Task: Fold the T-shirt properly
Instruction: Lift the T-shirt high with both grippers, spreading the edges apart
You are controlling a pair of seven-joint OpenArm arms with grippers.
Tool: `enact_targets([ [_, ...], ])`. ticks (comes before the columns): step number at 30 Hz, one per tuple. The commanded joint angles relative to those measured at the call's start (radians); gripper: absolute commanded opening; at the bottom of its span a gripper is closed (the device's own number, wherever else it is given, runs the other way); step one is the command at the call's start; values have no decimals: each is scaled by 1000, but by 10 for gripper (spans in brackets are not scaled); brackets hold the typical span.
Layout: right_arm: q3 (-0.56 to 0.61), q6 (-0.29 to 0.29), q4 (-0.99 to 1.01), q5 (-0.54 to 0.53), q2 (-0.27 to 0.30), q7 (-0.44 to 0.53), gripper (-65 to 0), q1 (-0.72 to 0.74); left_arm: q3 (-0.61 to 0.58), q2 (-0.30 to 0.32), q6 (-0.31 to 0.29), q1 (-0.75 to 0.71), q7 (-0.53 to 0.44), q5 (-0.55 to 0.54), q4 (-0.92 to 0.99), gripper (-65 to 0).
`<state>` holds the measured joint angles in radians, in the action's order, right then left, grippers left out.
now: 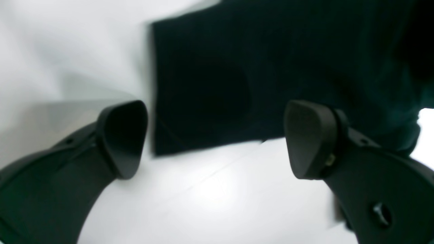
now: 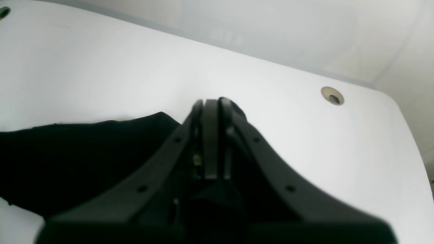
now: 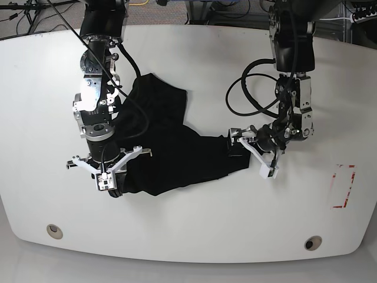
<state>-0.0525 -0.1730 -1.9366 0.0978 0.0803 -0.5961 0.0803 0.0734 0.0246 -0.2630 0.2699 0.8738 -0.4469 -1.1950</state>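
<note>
The black T-shirt [image 3: 171, 147] lies crumpled across the middle of the white table [image 3: 194, 224]. My right gripper [image 3: 111, 186], on the base view's left, is at the shirt's near left edge. In the right wrist view its fingers [image 2: 211, 135] are pressed together, with black fabric [image 2: 84, 159] bunched at them and trailing left. My left gripper [image 3: 256, 153] is open at the shirt's right end. In the left wrist view it [image 1: 217, 142] hangs open and empty just in front of a flat shirt corner [image 1: 237, 78].
Cable holes sit near the table's front edge [image 3: 54, 231] [image 3: 313, 242]; one also shows in the right wrist view [image 2: 332, 95]. A red rectangle mark [image 3: 343, 186] is at the right. Black cables [image 3: 247, 100] loop beside the left arm.
</note>
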Motion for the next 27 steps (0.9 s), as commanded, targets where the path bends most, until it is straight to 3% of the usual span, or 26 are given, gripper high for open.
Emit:
enact_targets([
  [1,-2,7,-22,0,3,31,-650,19,-17,-2,6,15,40,4,25,-124],
  [13,-2,7,-21,0,3,31,-650,19,-60,-2,6,41,34,3,102,-468],
  [18,-2,7,-19,1,3,31,-650,19,-60,5,6,33,-35,4,99,-650],
  [27,-4,7,-14,3,5,31,-650,3,-33,62,6,-28,-109,-37,-13,-649],
])
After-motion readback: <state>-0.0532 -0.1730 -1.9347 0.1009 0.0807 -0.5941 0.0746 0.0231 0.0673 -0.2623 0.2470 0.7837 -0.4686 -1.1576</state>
